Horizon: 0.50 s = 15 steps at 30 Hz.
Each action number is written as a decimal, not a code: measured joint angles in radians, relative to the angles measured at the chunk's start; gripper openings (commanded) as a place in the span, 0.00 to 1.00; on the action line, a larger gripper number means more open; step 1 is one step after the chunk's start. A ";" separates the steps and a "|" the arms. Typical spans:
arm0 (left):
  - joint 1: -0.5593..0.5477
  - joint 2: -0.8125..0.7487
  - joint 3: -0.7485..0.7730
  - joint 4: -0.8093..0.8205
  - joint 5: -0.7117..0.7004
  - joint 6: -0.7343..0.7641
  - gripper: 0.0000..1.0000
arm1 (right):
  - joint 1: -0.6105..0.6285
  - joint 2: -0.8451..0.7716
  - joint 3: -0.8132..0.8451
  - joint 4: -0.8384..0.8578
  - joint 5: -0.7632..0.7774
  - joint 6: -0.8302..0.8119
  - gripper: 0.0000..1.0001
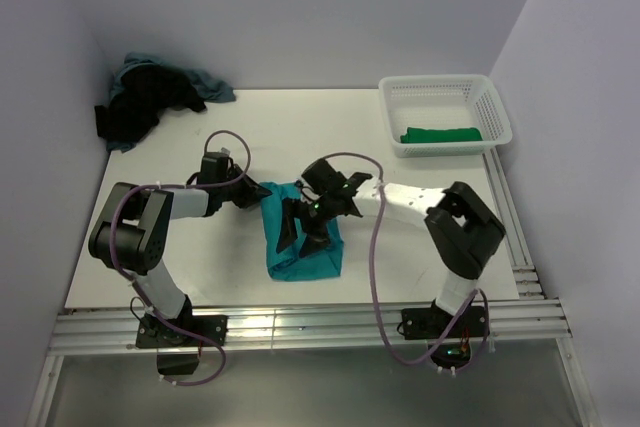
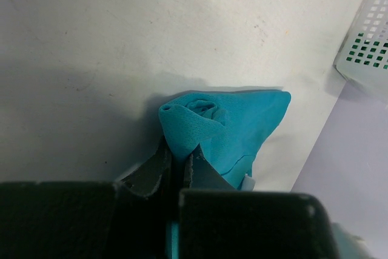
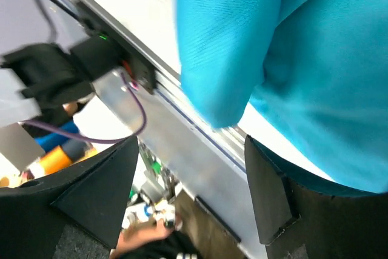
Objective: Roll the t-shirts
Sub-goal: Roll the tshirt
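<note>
At mid-frame, the left end effector point(image 2: 180, 157) pinches the teal t-shirt point(image 2: 242, 119) at its rolled end, apparently anchoring it, while the right end effector point(image 3: 193, 145) hangs open over the cloth.

Our left arm point(image 1: 130, 232), right arm point(image 1: 462, 229): black joints, pale links, purple cables point(image 1: 375, 277); right end effector point(image 3: 191, 150) fingers black, wedge-shaped.

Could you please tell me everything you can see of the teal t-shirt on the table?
The teal t-shirt is soft plain cloth, partly rolled into a loose bundle with a spiral end, lying on the white table near its front edge. The left gripper pinches the rolled end with shut jaws; the right gripper is at the cloth with open jaws.
</note>
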 measured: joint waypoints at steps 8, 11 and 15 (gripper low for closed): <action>0.000 -0.004 0.001 -0.001 0.001 0.018 0.00 | -0.123 -0.114 0.013 -0.101 0.082 -0.077 0.70; 0.000 -0.010 0.001 -0.004 0.001 0.022 0.00 | -0.198 -0.068 0.053 -0.156 0.144 -0.129 0.68; 0.000 -0.019 0.000 -0.018 0.001 0.023 0.00 | -0.278 0.018 0.140 -0.198 0.266 -0.187 0.66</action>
